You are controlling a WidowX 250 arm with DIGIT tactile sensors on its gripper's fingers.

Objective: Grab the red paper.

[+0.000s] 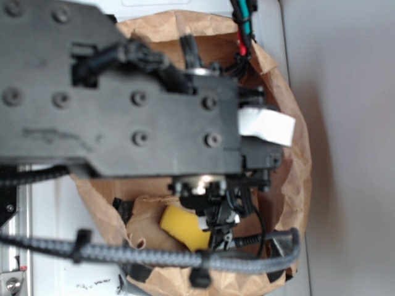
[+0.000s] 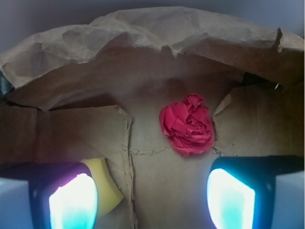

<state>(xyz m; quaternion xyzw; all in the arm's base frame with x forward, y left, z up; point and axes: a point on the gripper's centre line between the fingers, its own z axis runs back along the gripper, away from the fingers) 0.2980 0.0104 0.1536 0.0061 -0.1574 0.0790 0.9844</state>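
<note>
The red paper (image 2: 187,125), a crumpled rose-like wad, lies on the floor of the brown paper bag (image 2: 157,38) in the wrist view, ahead of my gripper (image 2: 151,200) and a little right of its centre line. The jaws stand wide apart with bag floor and part of the yellow sponge showing between them, so the gripper is open and holds nothing. Its glowing fingertips (image 2: 74,202) frame the lower corners. In the exterior view my black arm covers the bag's middle and the red paper is hidden; the gripper (image 1: 217,217) hangs inside the bag.
A yellow foam sponge (image 2: 106,183) lies beside the left finger, also seen as the sponge (image 1: 182,227) in the exterior view. The bag's crumpled rim (image 1: 296,179) rings the space. A braided grey cable (image 1: 148,254) crosses the bag's near edge.
</note>
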